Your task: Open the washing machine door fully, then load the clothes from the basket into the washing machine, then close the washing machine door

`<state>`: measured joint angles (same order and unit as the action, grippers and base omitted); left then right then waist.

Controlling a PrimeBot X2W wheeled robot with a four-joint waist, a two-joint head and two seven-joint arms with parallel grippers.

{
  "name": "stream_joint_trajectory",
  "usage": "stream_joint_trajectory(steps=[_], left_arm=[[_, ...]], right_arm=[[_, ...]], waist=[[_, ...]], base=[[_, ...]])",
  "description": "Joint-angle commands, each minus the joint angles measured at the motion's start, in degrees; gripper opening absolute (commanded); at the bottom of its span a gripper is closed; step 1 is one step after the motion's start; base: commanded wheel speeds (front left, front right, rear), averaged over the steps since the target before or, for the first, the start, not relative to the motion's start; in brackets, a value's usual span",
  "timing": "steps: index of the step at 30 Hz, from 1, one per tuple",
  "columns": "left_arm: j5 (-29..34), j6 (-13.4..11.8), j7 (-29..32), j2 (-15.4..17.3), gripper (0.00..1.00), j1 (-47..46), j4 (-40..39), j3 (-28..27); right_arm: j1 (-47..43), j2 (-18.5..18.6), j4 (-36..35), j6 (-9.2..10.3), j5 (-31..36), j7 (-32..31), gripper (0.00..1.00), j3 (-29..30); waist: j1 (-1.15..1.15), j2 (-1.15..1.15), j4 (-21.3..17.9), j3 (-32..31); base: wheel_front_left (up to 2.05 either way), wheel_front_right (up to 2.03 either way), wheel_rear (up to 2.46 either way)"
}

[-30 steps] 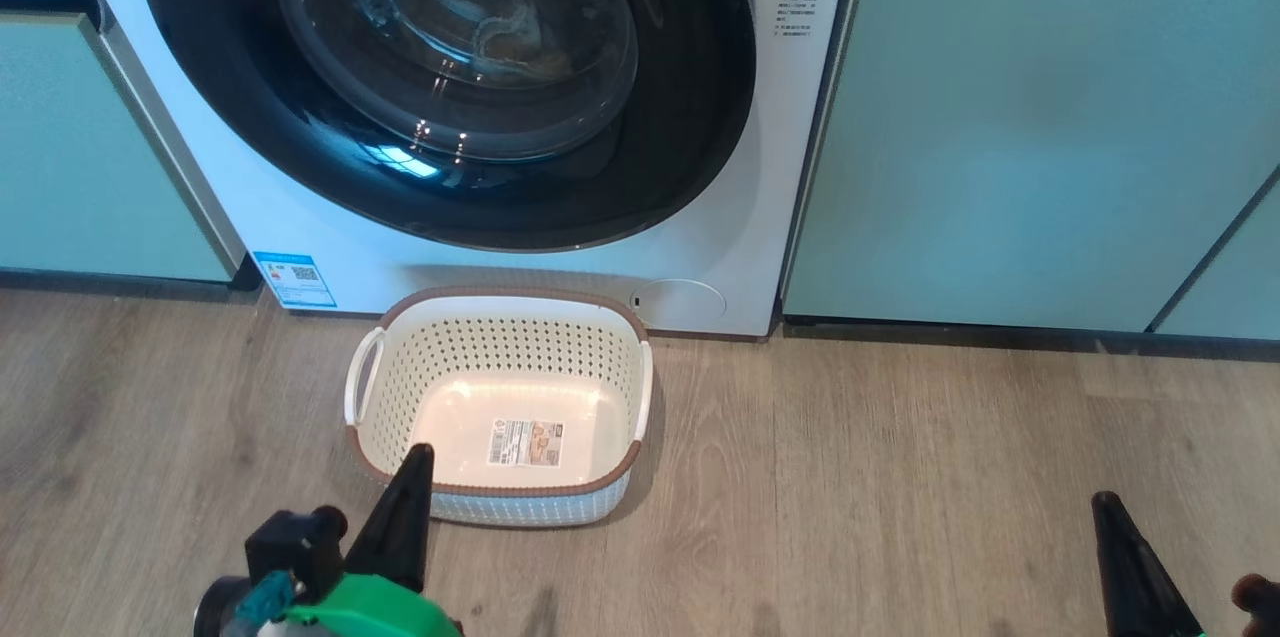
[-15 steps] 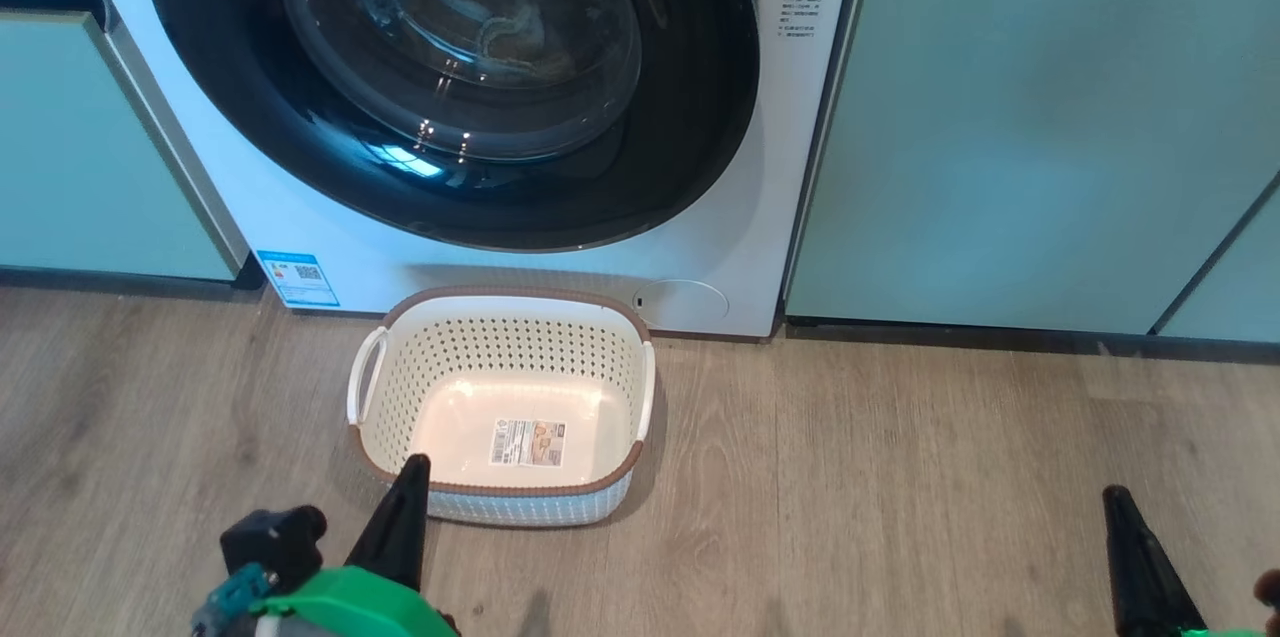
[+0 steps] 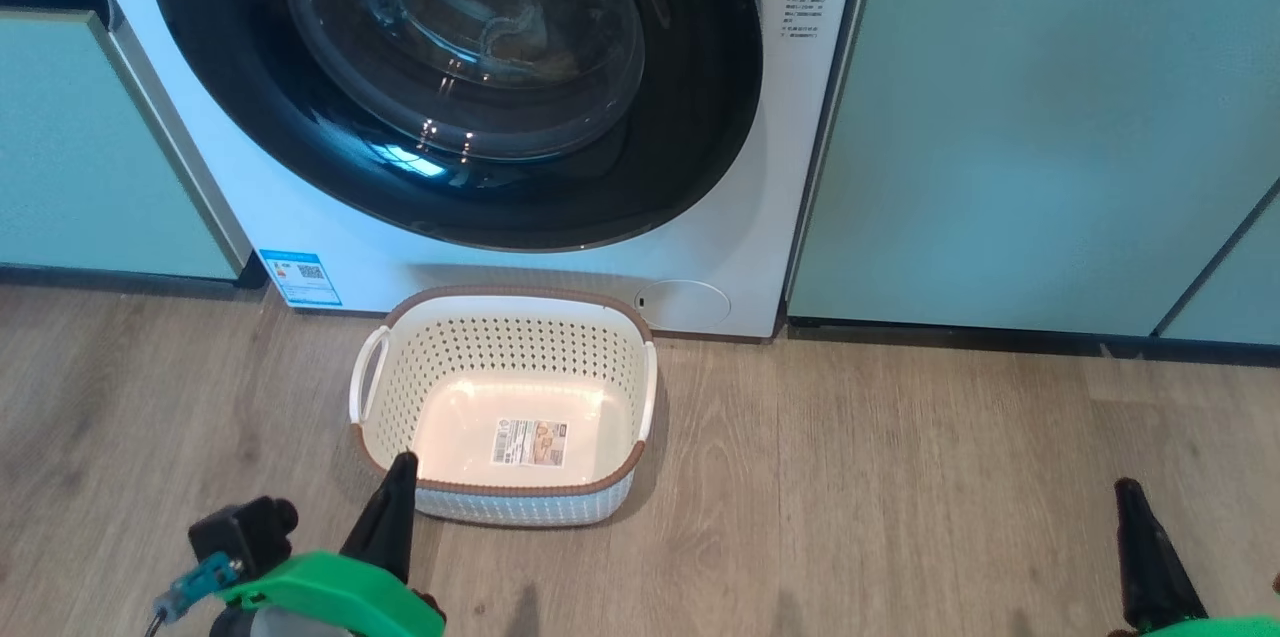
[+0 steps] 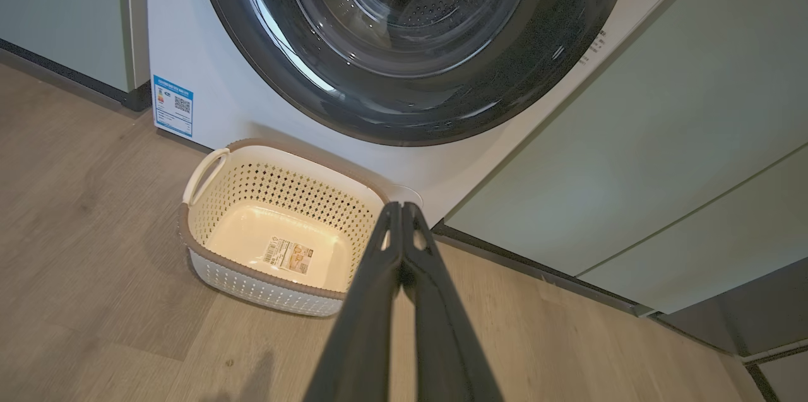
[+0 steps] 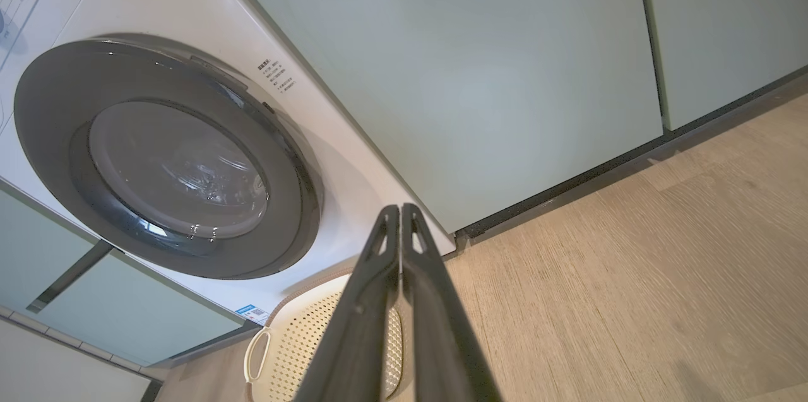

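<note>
Door (image 3: 690, 117) sat flush on the washing machine (image 3: 330, 227); basket (image 3: 500, 357) stood bare on the floor just before it; clothes (image 3: 520, 42) apparently behind the glass (faint). Left gripper (image 3: 402, 467) and right gripper (image 3: 1131, 493) were clenched, empty; judged: confirm latch, retreat clear of basket.

Grey-brown wood-plank floor (image 3: 900, 497). Bears a cream basket (image 3: 520, 507), set just before a white washer (image 3: 330, 237); teal cabinets (image 3: 1000, 117) on dark plinths at either side.

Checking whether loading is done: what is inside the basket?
Inside the basket, a bare cream base with a label stuck on it. The near inner wall is hidden behind the rim.
</note>
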<state>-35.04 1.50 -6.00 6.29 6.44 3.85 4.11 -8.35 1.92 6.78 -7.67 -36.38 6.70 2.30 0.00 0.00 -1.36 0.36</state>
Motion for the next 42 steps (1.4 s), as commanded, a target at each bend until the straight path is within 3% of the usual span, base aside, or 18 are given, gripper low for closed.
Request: stream_joint_trajectory(steps=[1,42], left_arm=[[-1.5,0.6,0.2,0.3,0.0,-3.3,-1.5,-1.0],[-28.4,3.1,5.0,-0.6,0.0,-7.5,3.9,-4.4]], right_arm=[[2.8,1.6,-1.4,0.06,-1.6,-0.3,0.0,0.1],[8.2,2.2,2.6,0.12,-28.0,-5.3,0.0,0.7]], waist=[[0.0,0.0,0.0,0.0],[0.0,0.0,0.6,-0.1]], base=[[0.0,0.0,0.0],[0.0,0.0,0.0]])
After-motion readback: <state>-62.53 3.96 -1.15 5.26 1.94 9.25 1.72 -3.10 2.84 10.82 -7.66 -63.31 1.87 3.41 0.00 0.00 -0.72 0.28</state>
